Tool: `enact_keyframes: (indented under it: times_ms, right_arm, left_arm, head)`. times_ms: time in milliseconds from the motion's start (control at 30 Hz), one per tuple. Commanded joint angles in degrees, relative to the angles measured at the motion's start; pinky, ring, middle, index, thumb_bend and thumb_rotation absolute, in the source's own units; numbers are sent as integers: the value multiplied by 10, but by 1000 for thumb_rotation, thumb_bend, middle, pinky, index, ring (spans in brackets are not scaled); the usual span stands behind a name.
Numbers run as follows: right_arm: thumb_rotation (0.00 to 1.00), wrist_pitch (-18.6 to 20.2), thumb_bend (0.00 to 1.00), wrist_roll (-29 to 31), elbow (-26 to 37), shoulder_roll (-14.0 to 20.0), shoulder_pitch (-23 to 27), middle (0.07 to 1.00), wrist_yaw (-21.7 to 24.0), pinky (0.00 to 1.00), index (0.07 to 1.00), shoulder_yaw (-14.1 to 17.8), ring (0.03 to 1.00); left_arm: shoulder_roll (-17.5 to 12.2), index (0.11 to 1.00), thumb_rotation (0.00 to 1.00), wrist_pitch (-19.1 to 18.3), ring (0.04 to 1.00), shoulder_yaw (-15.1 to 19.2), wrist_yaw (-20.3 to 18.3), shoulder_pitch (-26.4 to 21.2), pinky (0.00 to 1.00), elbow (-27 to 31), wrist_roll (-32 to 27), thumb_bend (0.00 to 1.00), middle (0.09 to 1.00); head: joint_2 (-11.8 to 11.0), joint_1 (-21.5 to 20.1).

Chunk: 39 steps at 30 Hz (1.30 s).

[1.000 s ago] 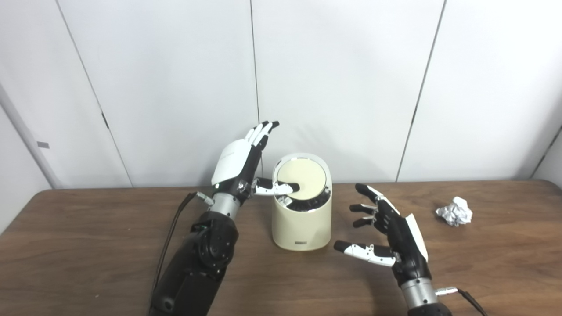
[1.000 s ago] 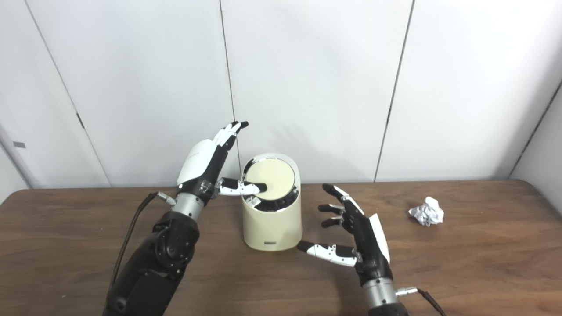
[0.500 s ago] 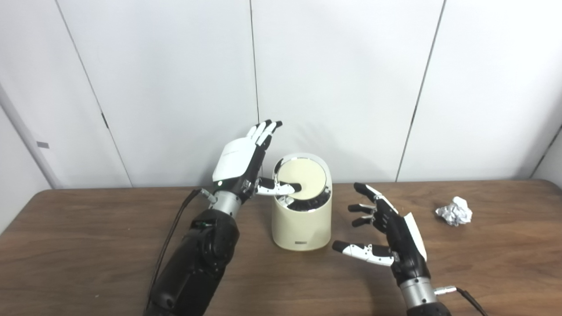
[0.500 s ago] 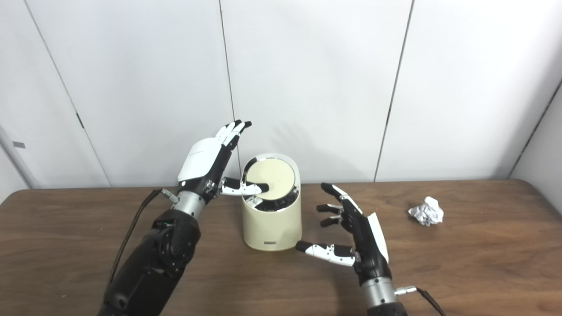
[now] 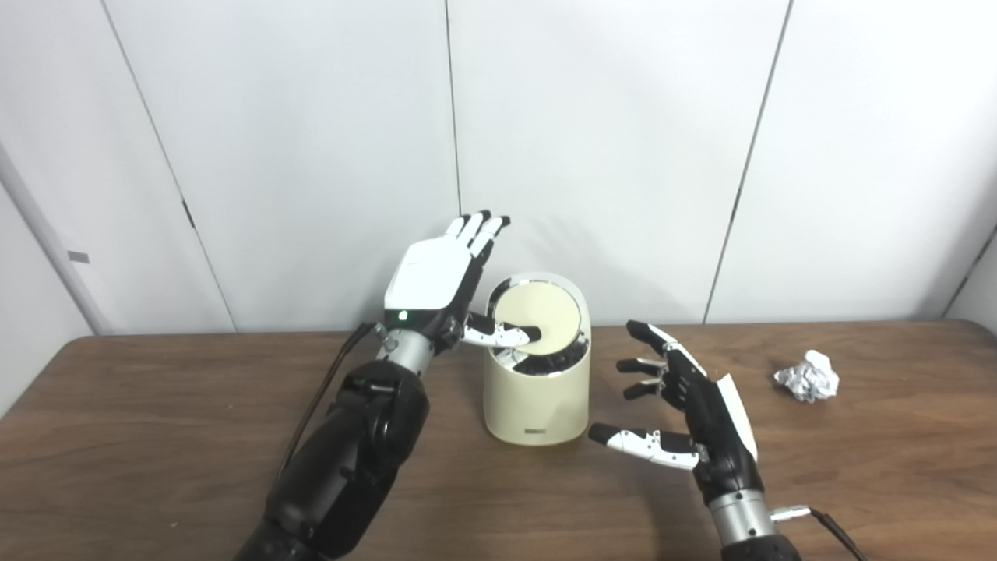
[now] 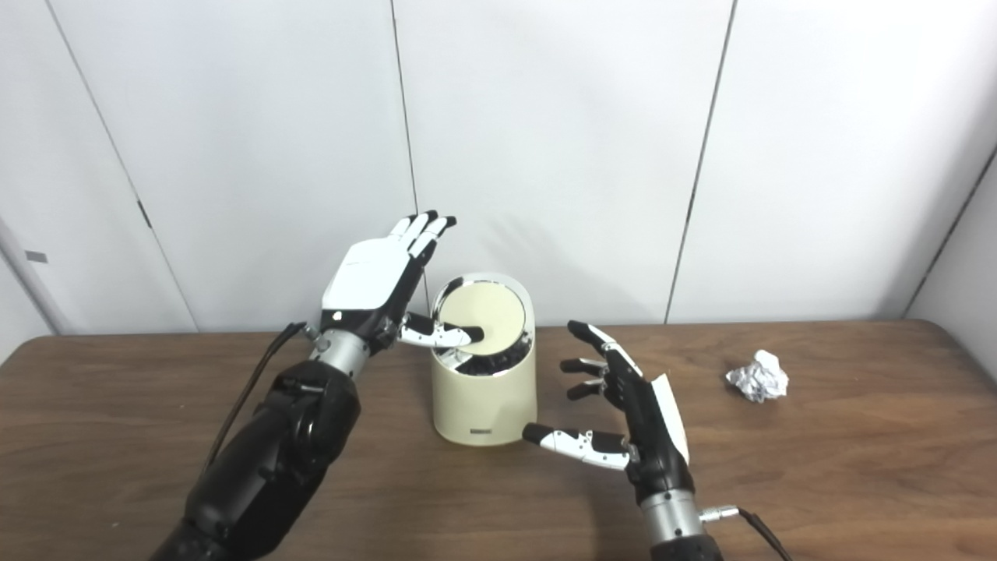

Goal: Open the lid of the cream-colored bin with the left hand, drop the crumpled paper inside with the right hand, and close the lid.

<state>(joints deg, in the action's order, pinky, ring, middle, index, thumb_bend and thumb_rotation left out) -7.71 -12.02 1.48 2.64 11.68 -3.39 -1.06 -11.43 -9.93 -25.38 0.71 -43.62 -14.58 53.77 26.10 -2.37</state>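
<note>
Cream plastic made up the bin [image 5: 536, 393], which stood in the middle of the brown table [image 5: 156, 436]. Its round lid [image 5: 539, 315] was shut, and the dark band at the front was its shiny rim. The left hand [image 5: 436, 284] was beside the bin with its fingers straight up and close together, and its thumb [image 5: 502, 335] poked across onto the lid. It looked like the thumb was resting on the shut lid, so the first step seemed to be under way.

The right hand [image 6: 631, 413] hung just right of the bin, fingers spread wide, holding nothing. The paper [image 6: 757, 375] lay well apart from it, far over on the right side of the table, a small white crumpled ball.

Next, the right hand probably needed to go out to the paper, pinch it, and bring it back over the bin. The lid had to be opened before the paper could go in. The lid was still shut, and the thumb sat partly over it, so the paper might bump there.

Nothing else sat between the right hand and the paper.
</note>
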Motion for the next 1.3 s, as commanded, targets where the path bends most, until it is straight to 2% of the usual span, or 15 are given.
enact_keyframes:
  times_ms: [0,267,600,933,1267]
  right_arm:
    - [177,-10,786,3,20,-3,18,868,-4,549,820,-1,718]
    - [175,3,782,0,31,-3,16,873,-2,555,824,-1,717]
    - [163,7,779,1,35,-2,16,877,-1,555,824,0,716]
    - [162,3,779,1,31,1,15,874,-3,557,826,1,716]
    - [170,3,783,1,28,1,15,875,-2,555,826,0,718]
  left_arm:
    - [-6,984,125,-3,992,-14,-15,-21,885,4,26,1000,1000]
    - [-36,990,176,12,1000,-69,-6,-30,911,-20,101,1000,1000]
    - [-44,988,170,15,1000,-86,-14,-29,940,-31,126,1000,1000]
    - [-45,980,182,16,980,-85,-12,-23,869,-33,126,1000,995]
    - [-38,986,211,18,994,-48,-8,-19,890,-7,82,1000,1000]
  head:
    - [3,0]
    - [7,0]
    - [7,1]
    - [6,4]
    - [4,6]
